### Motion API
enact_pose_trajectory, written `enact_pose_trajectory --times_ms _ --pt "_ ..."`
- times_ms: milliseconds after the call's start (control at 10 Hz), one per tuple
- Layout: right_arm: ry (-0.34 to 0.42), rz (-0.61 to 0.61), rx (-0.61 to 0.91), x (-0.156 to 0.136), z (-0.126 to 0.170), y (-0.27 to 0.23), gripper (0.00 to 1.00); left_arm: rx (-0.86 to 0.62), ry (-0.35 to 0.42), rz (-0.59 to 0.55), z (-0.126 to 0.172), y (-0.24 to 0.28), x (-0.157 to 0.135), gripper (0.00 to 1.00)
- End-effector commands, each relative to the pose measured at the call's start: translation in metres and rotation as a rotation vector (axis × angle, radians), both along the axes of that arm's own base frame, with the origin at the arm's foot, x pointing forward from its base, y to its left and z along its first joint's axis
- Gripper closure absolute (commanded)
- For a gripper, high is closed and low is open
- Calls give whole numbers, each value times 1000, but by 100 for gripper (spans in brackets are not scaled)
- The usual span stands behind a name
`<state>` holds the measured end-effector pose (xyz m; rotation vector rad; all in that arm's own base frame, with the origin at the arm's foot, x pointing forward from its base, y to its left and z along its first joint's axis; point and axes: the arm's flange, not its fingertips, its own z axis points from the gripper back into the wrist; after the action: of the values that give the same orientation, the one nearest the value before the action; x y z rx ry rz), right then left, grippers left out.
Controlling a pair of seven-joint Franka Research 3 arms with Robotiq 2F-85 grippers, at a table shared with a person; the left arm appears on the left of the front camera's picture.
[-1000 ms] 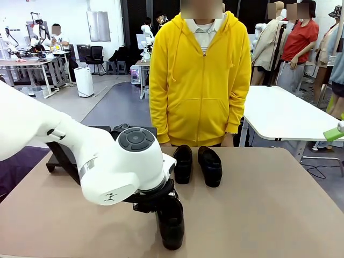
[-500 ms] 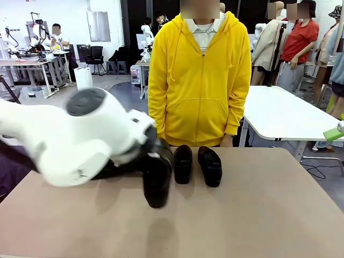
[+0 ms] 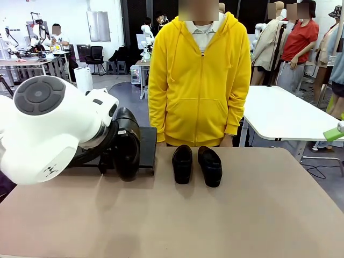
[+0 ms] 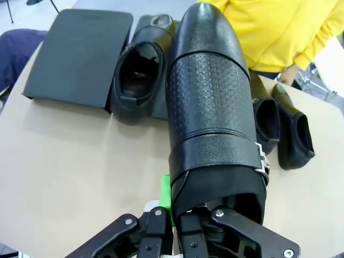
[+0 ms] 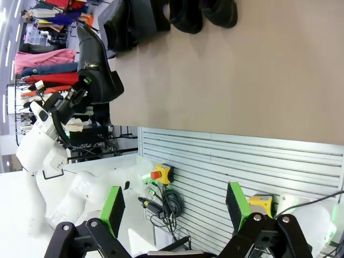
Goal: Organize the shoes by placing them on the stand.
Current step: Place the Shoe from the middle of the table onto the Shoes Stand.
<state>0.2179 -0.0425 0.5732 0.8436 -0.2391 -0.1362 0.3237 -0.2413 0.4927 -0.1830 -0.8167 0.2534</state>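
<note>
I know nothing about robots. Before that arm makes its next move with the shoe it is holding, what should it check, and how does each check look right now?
1. Grip: left gripper is shut on the heel of the held shoe: ok.
2. Aim: the shoe's toe points toward the stand: ok.
3. Free spot beside the placed shoe: mostly hidden by the held shoe: cannot tell.
4. Person's hand is away from the stand: ok.
5. Loafers sit on the table, apart from the stand: ok.
6. Right gripper is open and off to the side: ok.
</note>
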Motion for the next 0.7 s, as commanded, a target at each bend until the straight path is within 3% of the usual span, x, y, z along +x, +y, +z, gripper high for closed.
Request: enact_pose_trajectory --times_ms 0,400,600 --pt "-18 15 14 1 0 1 0 -18 13 -32 1 -5 -4 100" --pt "-18 15 14 1 0 1 0 -14 20 -22 -5 -10 -5 100" --pt "-18 15 14 1 0 1 0 46 84 -168 -10 -7 39 100"
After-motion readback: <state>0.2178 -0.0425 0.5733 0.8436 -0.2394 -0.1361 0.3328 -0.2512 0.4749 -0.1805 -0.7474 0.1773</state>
